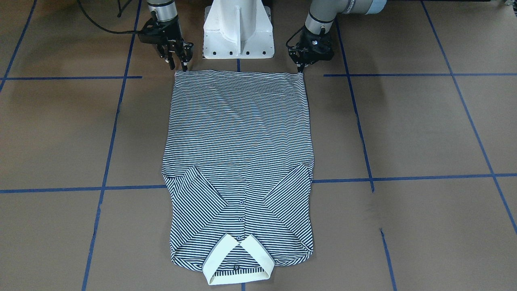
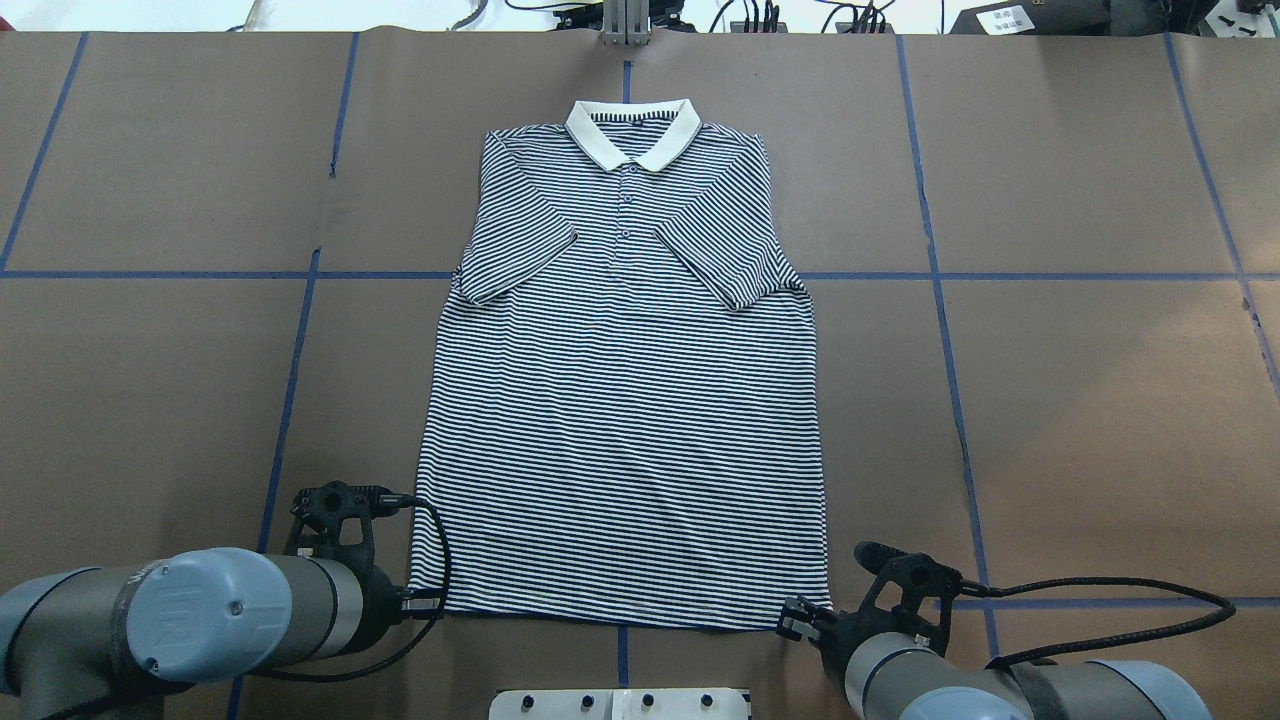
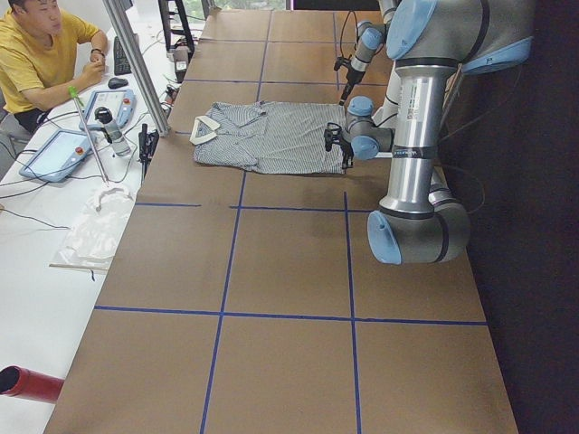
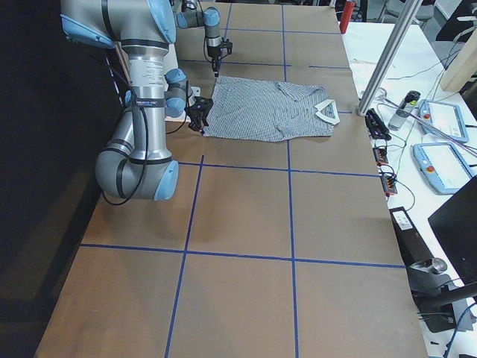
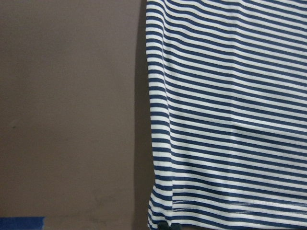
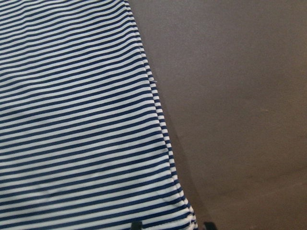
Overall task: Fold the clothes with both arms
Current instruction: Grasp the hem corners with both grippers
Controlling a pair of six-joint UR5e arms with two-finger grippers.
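Note:
The striped polo shirt [image 1: 238, 153] lies flat on the brown table with its sleeves folded in. Its cream collar [image 2: 630, 135] is on the far side from the robot. My left gripper [image 1: 301, 69] is down at the hem corner on the robot's left [image 2: 425, 598]. Its fingers look closed on that corner, and the left wrist view [image 5: 230, 120] shows only a dark tip at the bottom edge. My right gripper [image 1: 179, 64] is open at the other hem corner [image 2: 815, 605]. In the right wrist view its fingertips [image 6: 136, 225] straddle the hem.
The white pedestal base [image 1: 238, 32] stands between the arms, just behind the hem. Blue tape lines [image 1: 109, 153] cross the table. A metal post [image 3: 136, 63] rises beyond the collar. A seated person in yellow [image 3: 36, 54] and tablets [image 3: 54, 154] are at a side desk.

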